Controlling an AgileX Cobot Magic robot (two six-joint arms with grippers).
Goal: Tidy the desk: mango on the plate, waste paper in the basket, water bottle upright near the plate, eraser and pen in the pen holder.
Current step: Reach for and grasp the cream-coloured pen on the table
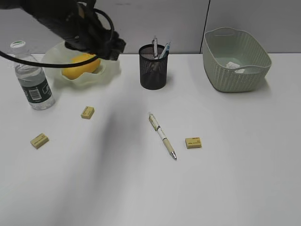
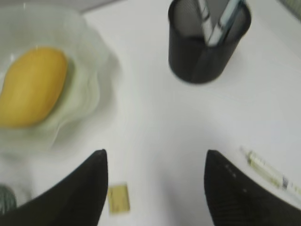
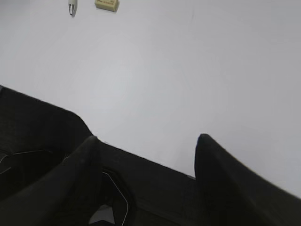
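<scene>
mango (image 1: 81,65): lies in plate (image 1: 107,74), job's spot for it; reads as done.
L gripper (image 2: 155,188): jaws spread wide, empty, hanging over desk (image 1: 141,188) btw plate & holder; the wide gap suits a release just made, likely the mango's.
R gripper (image 3: 146,160): jaws apart, nothing btw them, high over bare desk near front edge; looks parked.
bottle (image 1: 33,77): upright, just left of plate; fits task as it stands.
holder (image 1: 153,67): two pens inside already, room for more.
pen (image 1: 162,135): loose on desk, mid-table, slanted; not yet stowed.
erasers: three loose – one near plate (image 1: 87,112), one far left (image 1: 39,140), one by pen tip (image 1: 193,142).
paper (image 1: 233,65): white bit in basket (image 1: 235,75); prob. the wad, too small to be sure.
next, as judged: pen & erasers to holder.
</scene>
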